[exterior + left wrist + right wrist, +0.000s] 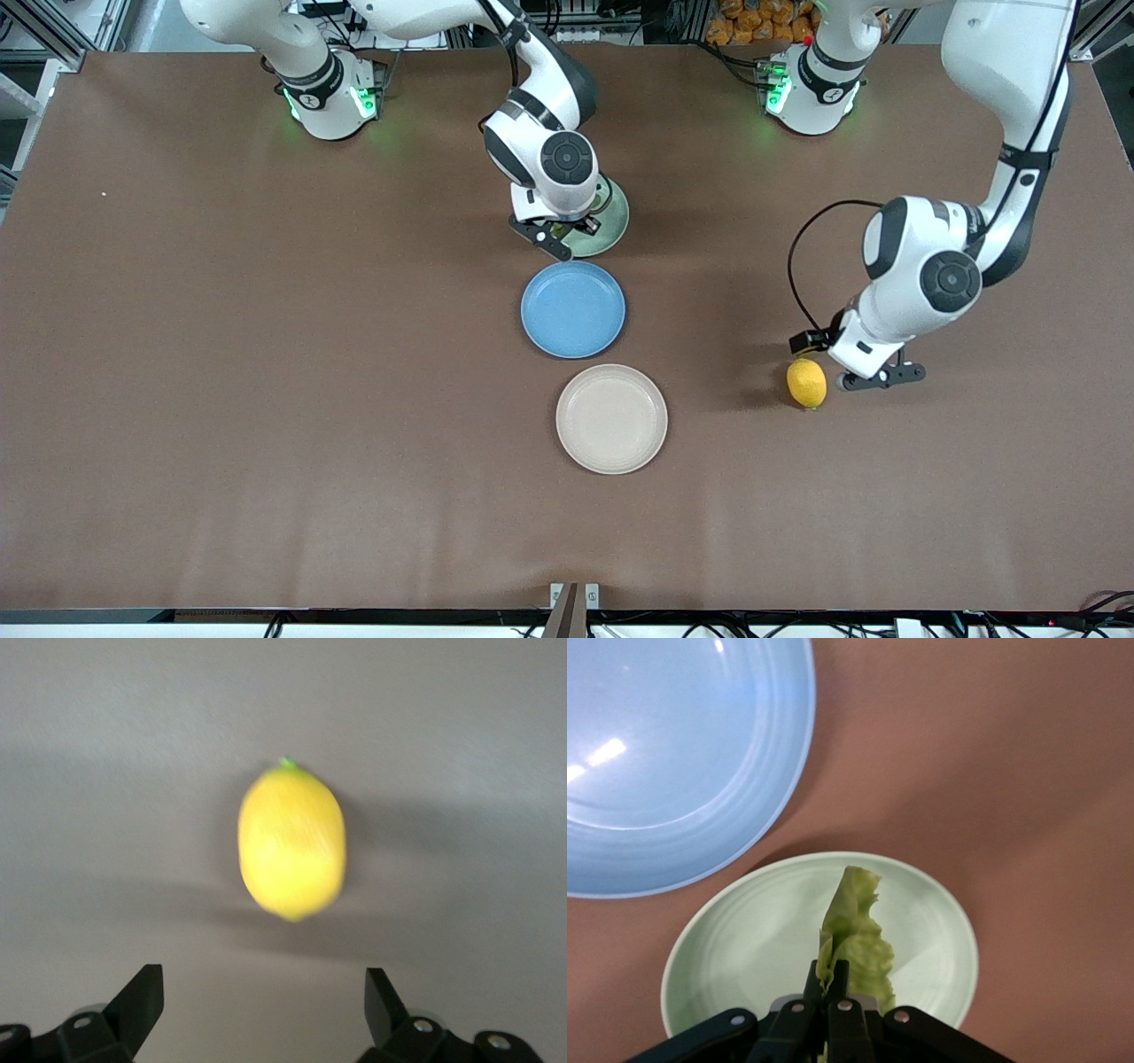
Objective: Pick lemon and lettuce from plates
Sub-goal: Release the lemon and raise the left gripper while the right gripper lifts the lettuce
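The yellow lemon [806, 383] lies on the bare table, toward the left arm's end, off the plates. My left gripper [877, 377] is just beside it, open and empty. In the left wrist view the lemon [291, 843] lies ahead of the open left gripper [263, 1010]. My right gripper [554, 235] is over the mint green plate [616, 221], shut on the lettuce. In the right wrist view the right gripper [828, 979] pinches the pale green wrinkly lettuce [855, 930] over the mint plate [726, 930]. The beige plate [611, 418] is empty.
An empty blue plate [573, 309] lies between the mint and beige plates, and it also shows in the right wrist view [673, 753]. The three plates stand in a row down the middle of the brown table.
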### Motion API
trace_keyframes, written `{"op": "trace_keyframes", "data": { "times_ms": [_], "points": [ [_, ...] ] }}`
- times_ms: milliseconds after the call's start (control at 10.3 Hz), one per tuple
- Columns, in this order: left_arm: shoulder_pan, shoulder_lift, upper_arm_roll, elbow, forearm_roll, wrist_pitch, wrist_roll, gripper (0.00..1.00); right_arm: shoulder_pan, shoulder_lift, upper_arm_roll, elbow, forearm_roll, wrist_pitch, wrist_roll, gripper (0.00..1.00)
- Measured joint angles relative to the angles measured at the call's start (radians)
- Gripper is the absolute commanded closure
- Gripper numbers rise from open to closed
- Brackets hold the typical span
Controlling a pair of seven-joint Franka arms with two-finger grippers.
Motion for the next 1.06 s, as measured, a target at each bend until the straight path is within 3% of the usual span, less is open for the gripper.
{"op": "trace_keyframes", "data": {
  "times_ms": [193, 676, 1063],
  "points": [
    [-0.004, -0.055, -0.052, -0.05, 0.0, 0.0, -0.053, 0.0, -0.049, -0.044, -0.001, 0.012, 0.0, -0.12, -0.059, 1.0],
    [0.061, -0.18, -0.052, -0.165, 0.0, 0.0, -0.023, 0.0, -0.211, -0.134, -0.002, 0.09, 0.0, -0.475, -0.201, 1.0],
    [0.06, -0.281, -0.061, -0.237, 0.0, 0.0, -0.023, 0.0, -0.338, -0.147, -0.004, 0.156, 0.0, -0.657, -0.334, 1.0]
  ]
}}
